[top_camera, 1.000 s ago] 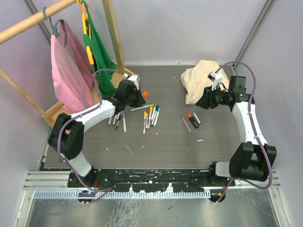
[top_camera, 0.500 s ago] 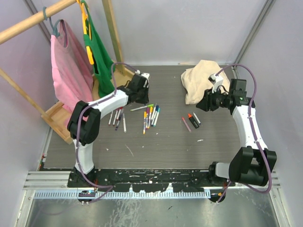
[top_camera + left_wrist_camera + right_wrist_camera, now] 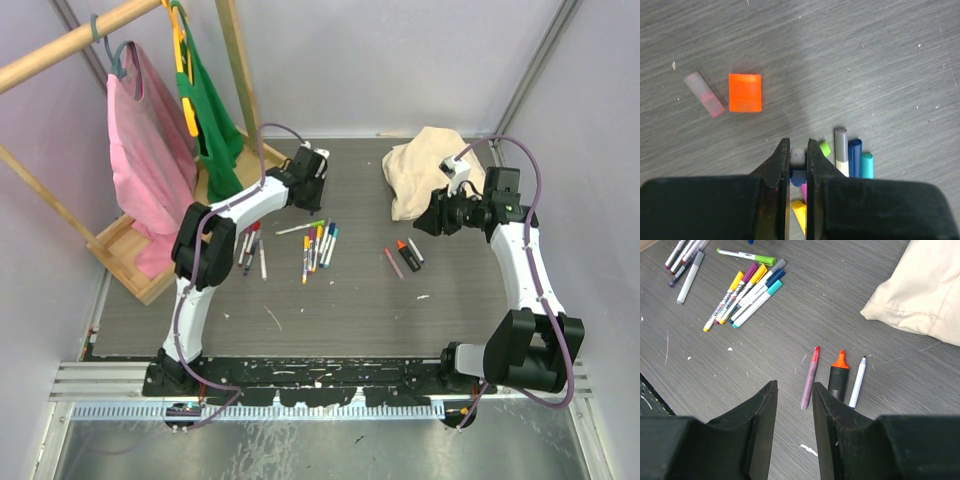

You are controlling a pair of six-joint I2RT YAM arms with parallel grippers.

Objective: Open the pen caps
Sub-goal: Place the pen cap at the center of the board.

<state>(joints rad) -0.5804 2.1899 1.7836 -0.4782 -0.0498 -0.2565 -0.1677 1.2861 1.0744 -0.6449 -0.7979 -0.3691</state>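
Observation:
My left gripper (image 3: 798, 150) is shut on a small blue cap with a white end, held above the table; in the top view it (image 3: 308, 180) hovers at the far end of the pen row. An orange cap (image 3: 745, 92) and a pale pink cap (image 3: 704, 94) lie loose on the table ahead of it. Capped pens lie below: green (image 3: 825, 148), grey (image 3: 840, 137), blue (image 3: 855, 150), teal (image 3: 867, 162). My right gripper (image 3: 794, 390) is open and empty above an uncapped pink pen (image 3: 809, 377), a black highlighter (image 3: 838, 377) and a white pen (image 3: 858, 382).
A beige cloth (image 3: 425, 170) lies at the back right. A wooden clothes rack (image 3: 130, 240) with a pink garment (image 3: 150, 150) and a green garment (image 3: 210, 120) stands at the back left. Two groups of pens (image 3: 318, 245) (image 3: 250, 245) lie mid-table.
My left gripper has swung away from the left pen group, farther back and to the right, and now covers the orange cap in the top view. The right arm has barely moved.

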